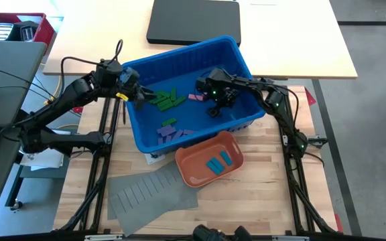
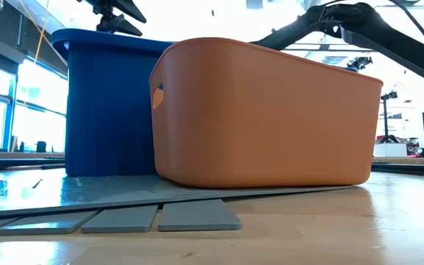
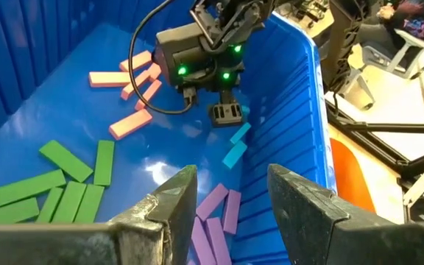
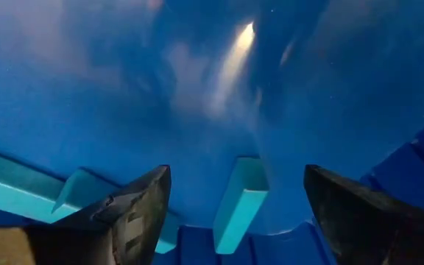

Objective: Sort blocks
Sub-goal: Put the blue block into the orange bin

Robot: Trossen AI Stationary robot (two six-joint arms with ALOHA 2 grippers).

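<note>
A blue bin [image 1: 243, 67] holds the blocks: green ones [image 3: 57, 184], pink ones [image 3: 131, 88], purple ones [image 3: 216, 217] and light-blue ones [image 3: 235, 143]. More light-blue blocks [image 1: 218, 163] lie in the orange tray [image 1: 193, 167]. My right gripper [image 4: 238, 177] is inside the bin, pointing down and open, with one finger on either side of a light-blue block [image 4: 240, 202] lying on the bin floor. My left gripper [image 3: 232, 177] hovers open over the bin's left side with nothing between its fingers.
The orange tray [image 2: 271, 110] stands against the bin's near wall, partly on the grey slotted sheet [image 1: 149, 194]. A black case [image 1: 193, 20] lies on the far table, and a red box [image 1: 15, 27] sits at the far left. The bin walls [image 2: 109, 103] close in my right gripper.
</note>
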